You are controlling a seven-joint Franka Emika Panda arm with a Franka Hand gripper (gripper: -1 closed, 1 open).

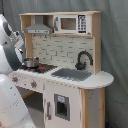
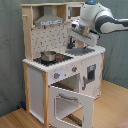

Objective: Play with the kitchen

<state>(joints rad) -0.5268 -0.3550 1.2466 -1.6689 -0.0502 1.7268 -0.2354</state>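
The kitchen (image 1: 62, 75) is a white and light-wood toy set with a hood (image 1: 39, 29), a microwave (image 1: 70, 23), a black stovetop (image 1: 37, 67), a grey sink (image 1: 71, 74) and a black faucet (image 1: 82, 60). A small metal pot (image 2: 48, 56) stands on the stovetop. In the second exterior view the oven door (image 2: 70, 102) hangs open, swung out sideways. My white arm (image 2: 97, 15) reaches in from the second exterior view's right. My gripper (image 2: 78, 37) hangs in front of the kitchen, away from the sink and faucet and holding nothing that I can see.
The kitchen stands on a wooden floor (image 2: 112, 107) in front of a grey curtain (image 1: 114, 45). My arm's white body (image 1: 9, 95) fills the first exterior view's left edge, next to the stove end of the counter.
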